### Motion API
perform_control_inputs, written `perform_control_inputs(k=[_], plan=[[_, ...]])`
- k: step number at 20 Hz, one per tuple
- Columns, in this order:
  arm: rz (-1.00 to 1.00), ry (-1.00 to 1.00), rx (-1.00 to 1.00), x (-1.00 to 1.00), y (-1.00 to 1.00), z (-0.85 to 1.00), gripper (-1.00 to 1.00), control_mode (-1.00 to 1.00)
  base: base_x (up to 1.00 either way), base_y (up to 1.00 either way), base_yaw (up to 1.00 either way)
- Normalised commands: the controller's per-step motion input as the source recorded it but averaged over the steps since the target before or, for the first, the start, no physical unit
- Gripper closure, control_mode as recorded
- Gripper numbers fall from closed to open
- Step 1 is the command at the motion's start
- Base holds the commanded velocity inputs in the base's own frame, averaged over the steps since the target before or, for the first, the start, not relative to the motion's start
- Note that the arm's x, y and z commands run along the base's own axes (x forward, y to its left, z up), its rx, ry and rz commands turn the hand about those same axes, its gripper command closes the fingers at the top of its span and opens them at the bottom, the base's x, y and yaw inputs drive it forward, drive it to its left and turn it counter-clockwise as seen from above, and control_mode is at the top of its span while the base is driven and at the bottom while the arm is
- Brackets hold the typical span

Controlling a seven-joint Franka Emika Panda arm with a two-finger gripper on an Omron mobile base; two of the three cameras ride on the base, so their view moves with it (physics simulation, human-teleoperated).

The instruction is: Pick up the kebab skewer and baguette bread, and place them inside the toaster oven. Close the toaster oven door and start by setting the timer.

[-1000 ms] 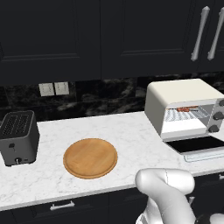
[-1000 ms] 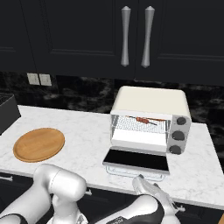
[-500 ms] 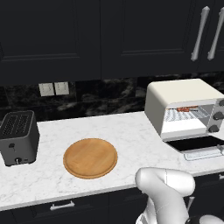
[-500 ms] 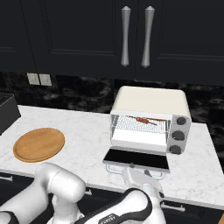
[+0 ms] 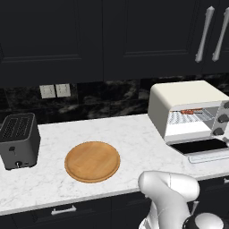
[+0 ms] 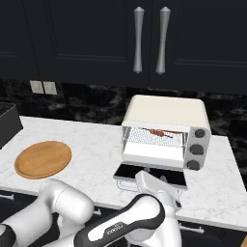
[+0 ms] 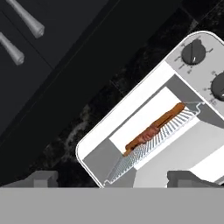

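The cream-white toaster oven (image 6: 166, 112) stands at the right of the counter. Its door (image 6: 152, 175) hangs open, lying flat toward me. On the wire rack inside lies the kebab skewer (image 6: 156, 131) with reddish-brown meat (image 7: 148, 132). An orange-brown length beside it looks like the baguette bread (image 7: 177, 110), though the two are hard to separate. My gripper (image 7: 114, 179) is open and empty, in front of the oven mouth, looking into it. In the right base view my hand sits just before the door's front edge.
A round wooden board (image 5: 92, 161) lies bare mid-counter, and a dark grey slot toaster (image 5: 18, 139) stands at the far left. Dark knobs (image 7: 193, 52) run down the oven's right side. Black cabinets with silver handles (image 6: 138, 39) hang above.
My arm has risen, bringing the hand up to the front edge of the open door. The jaws stayed wide apart. The food and door have not moved.
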Motion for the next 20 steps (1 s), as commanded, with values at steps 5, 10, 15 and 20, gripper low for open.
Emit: perform_control_inputs(k=[5,10,15,20], plan=[[-0.18,0.00,0.00,-0.56,-0.54,-0.31,-1.00,-1.00,0.00,0.00,0.00],[-0.26,0.00,-0.16,-0.65,-0.74,-0.70,-1.00,-1.00,0.00,0.00,0.00],[-0.14,-0.10,-0.21,0.13,-0.08,-0.39,-1.00,-1.00,0.00,0.00,0.00],[-0.02,-0.03,-0.11,0.46,0.18,0.00,-1.00,-1.00,0.00,0.00,0.00]])
